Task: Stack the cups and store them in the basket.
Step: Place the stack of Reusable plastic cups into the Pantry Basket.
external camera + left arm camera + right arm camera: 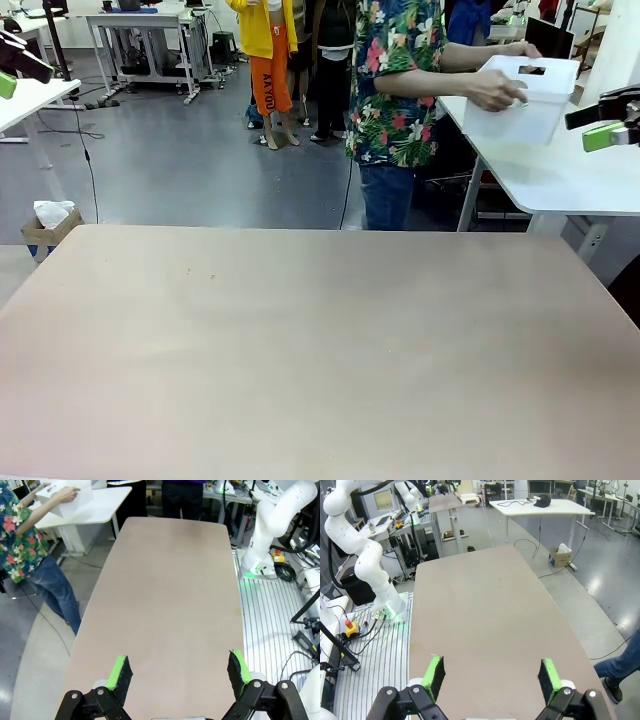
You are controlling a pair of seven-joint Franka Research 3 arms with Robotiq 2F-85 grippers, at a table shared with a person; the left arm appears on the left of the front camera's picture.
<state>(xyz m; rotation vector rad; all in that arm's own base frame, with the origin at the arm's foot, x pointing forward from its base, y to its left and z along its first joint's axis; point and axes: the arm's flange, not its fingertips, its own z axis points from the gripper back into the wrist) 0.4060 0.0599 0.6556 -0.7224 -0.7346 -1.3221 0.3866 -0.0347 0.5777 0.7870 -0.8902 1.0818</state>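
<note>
Apparently the basket (520,98) — far from both wide-open, empty end effectors (181,677) (491,677), in a person's hands (497,91) — looks light, stiff, best gripped by its rim.

The whole tan table (320,340) lies bare from near edge to far edge, open passage for either arm anywhere across it, while the person (400,90) stands beyond the far right corner holding the basket (520,95) over a side table (560,180).
</note>
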